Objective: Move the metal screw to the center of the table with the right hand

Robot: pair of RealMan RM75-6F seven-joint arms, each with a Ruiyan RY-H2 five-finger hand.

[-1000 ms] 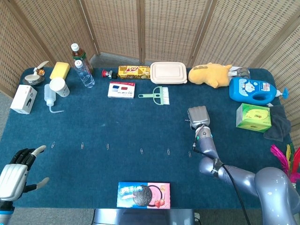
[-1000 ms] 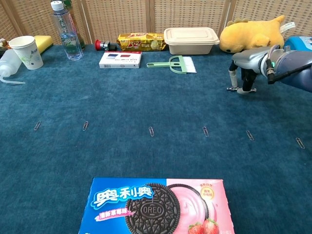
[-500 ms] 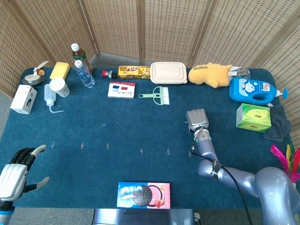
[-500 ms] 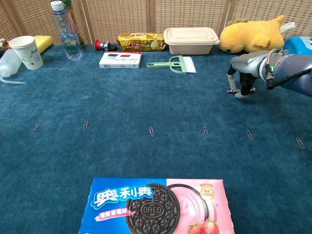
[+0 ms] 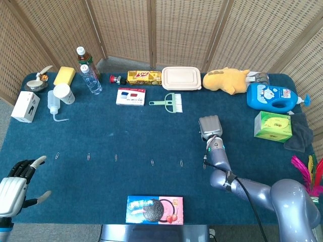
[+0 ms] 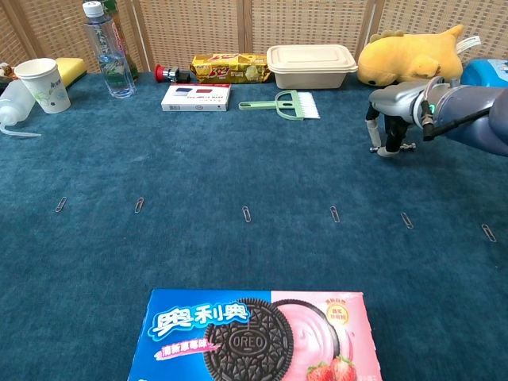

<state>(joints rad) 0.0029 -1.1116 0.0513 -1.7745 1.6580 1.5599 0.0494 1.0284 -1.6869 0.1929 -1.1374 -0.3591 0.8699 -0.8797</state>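
Note:
My right hand hangs over the right-centre of the blue table, fingers pointing down. In the chest view the right hand has its fingertips drawn together just above the cloth. A small pale piece that looks like the metal screw lies on the cloth by them; it is tiny and partly hidden. My left hand rests at the near left edge with fingers spread, holding nothing.
A row of several paper clips crosses the table in front of the hand. An Oreo box lies at the near edge. Behind stand a green brush, a lunch box, a yellow plush, a detergent bottle and a green box.
My right hand has hardly moved, keeping its fingers pinched low over the cloth. The left hand has hardly moved either.

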